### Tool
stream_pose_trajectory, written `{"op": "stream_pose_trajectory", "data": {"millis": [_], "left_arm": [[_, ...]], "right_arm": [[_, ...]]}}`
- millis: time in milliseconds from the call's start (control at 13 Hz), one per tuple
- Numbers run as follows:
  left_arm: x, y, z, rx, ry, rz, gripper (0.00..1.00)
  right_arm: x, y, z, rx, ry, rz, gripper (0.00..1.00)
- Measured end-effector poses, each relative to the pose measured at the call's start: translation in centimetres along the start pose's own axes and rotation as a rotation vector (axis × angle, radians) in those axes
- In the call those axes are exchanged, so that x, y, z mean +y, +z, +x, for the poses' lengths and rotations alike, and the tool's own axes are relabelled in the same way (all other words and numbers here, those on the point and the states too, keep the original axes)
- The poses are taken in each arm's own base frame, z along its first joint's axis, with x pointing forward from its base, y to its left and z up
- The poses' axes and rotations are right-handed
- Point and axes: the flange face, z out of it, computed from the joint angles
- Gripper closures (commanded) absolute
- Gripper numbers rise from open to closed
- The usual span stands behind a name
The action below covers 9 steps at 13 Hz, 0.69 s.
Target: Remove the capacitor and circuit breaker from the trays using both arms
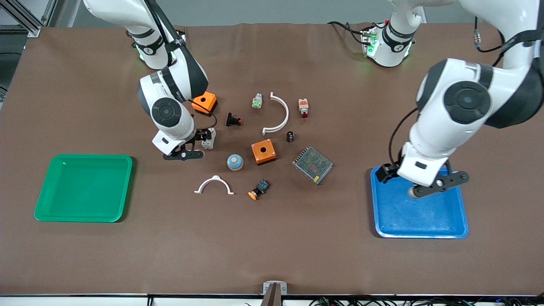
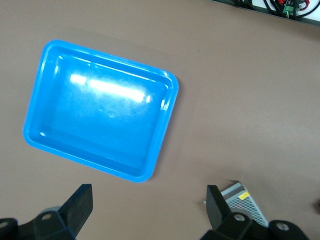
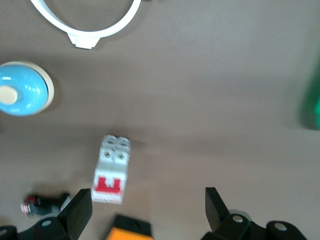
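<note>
Right gripper (image 3: 145, 212) spread apart over breaker (image 3: 112, 170); left gripper (image 2: 150, 210) spread, empty, over blue tray (image 1: 425, 221).

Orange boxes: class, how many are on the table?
2. One orange box lies beside the right arm, partly covered by it; the other orange box lies nearer the front camera, beside the blue dome.
</note>
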Motion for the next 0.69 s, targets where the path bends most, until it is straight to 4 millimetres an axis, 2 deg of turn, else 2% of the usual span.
{"op": "stream_pose_trajectory", "data": {"millis": [154,231,308,462,615,692], "left_arm": [[-1.4,-1.5,0.7,0.008,0.076,-0.008,0.00],[-2.3,-2.7,0.8,0.005,0.101,-0.017,0.00],[-3.8,-4.3,0.6,-0.012,0.123,-0.028,0.00],[-8.2,-8.0,0.4,-0.030,0.171,-0.042,0.00],[-13.1,-11.9,-0.1,-0.014,0.199,-0.038,0.00],[-14.7,-13.4,-0.8,-0.012,0.206,-0.033,0.00]], "right_arm": [[2.7,-3.6,0.6,-0.048,-0.049,-0.018,0.00],[5.0,-4.9,1.1,-0.061,-0.049,-0.012,0.00],[7.8,-6.1,1.7,-0.067,-0.047,-0.001,0.00],[14.9,-9.4,2.3,-0.082,-0.048,0.033,0.00],[22.7,-12.8,1.7,-0.079,-0.007,0.072,0.00],[25.7,-14.1,1.2,-0.061,0.025,0.086,0.00]]}}
